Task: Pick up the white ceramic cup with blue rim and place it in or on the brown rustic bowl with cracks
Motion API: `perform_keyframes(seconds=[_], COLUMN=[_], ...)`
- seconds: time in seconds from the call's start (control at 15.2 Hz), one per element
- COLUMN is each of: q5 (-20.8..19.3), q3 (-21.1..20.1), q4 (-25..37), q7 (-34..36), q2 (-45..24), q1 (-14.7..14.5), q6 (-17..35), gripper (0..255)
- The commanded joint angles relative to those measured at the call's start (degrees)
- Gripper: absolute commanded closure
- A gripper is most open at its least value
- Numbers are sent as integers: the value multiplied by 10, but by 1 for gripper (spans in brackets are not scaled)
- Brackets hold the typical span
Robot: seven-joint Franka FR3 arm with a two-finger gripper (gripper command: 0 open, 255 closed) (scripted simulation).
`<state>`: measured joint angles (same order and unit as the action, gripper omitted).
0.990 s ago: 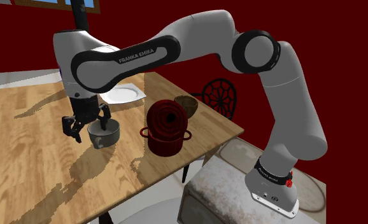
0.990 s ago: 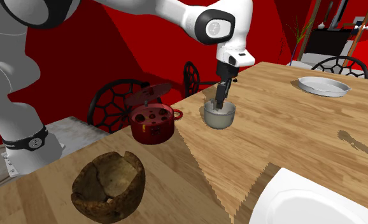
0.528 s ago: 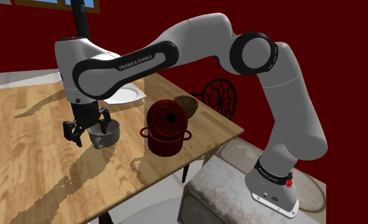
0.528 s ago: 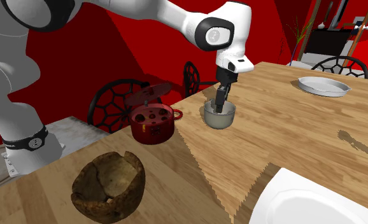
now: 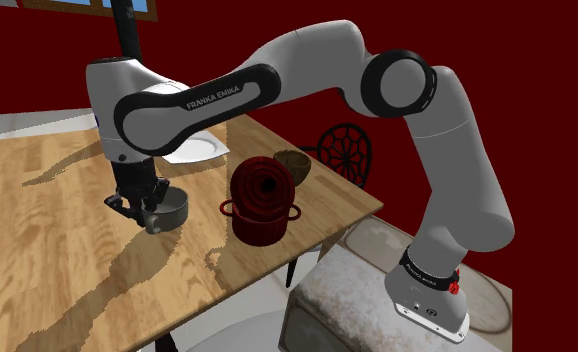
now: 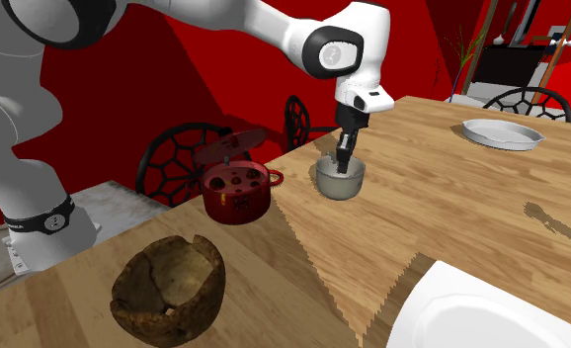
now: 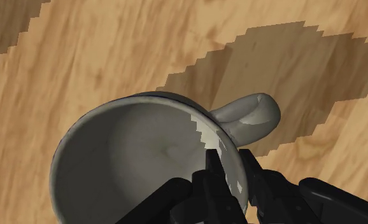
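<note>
Shoulder view: one grey-white cup [image 5: 174,209] stands on the table [image 5: 47,240] beside one red pot [image 5: 262,200]. Second exterior view: one cracked brown bowl [image 6: 168,287] sits well apart. Wrist view: the gripper [image 7: 233,173], nearly closed, pinches the cup's wall near its handle.

A second ago the gripper [image 5: 140,203] hangs over the cup [image 5: 173,208] with its fingers spread wide, one on each side of the rim. Half a second ago it sits a little lower, the fingers still apart. Now the fingers [image 7: 216,170] are drawn together and pinch the cup's wall beside the handle [image 7: 249,118], one inside the cup and one outside.
</note>
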<state>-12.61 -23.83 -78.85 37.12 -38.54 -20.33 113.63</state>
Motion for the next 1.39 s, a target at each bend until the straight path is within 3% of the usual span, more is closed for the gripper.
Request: perform_keyframes(seconds=[0.0, 0.26, 1.32], q5=[0, 0, 13], q3=[0, 0, -9], q4=[-1, -1, 78], q7=[0, 0, -6], q2=[-1, -1, 28], q1=[0, 0, -5], q6=[0, 0, -105], gripper=[255, 255, 255])
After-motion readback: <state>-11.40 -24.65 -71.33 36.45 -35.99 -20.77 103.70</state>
